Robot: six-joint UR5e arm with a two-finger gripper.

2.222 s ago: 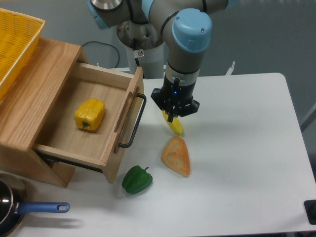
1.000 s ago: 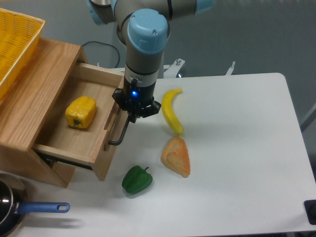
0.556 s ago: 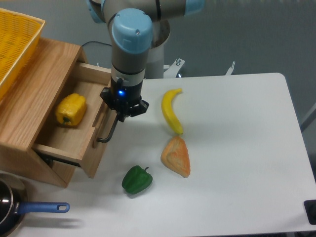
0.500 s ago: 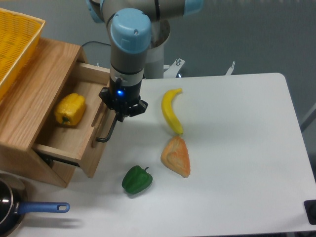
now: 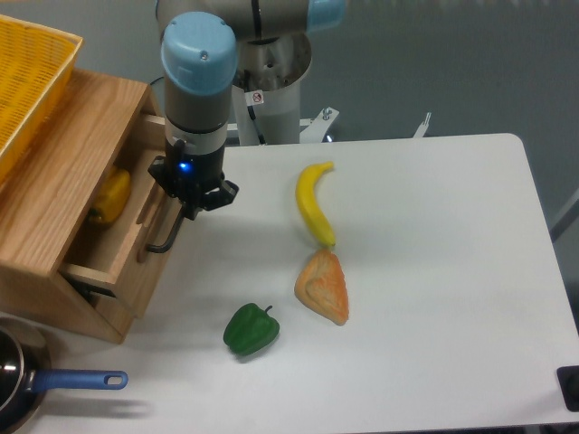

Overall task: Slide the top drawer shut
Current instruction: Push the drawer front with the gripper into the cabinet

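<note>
Top drawer (image 5: 113, 258) looked rigid and free-sliding, best pushed at its black bar handle (image 5: 166, 237), where the claw (image 5: 191, 210) sat, its spread untellable

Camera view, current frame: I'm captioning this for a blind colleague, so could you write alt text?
A robot gripper presses at the black bar handle of a mostly closed top drawer holding a yellow pepper. A banana, a green pepper and an orange wedge lie on the white table.

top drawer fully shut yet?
No, the top drawer still juts out from the cabinet, with the yellow pepper partly visible inside and the gripper at its black handle.
</note>
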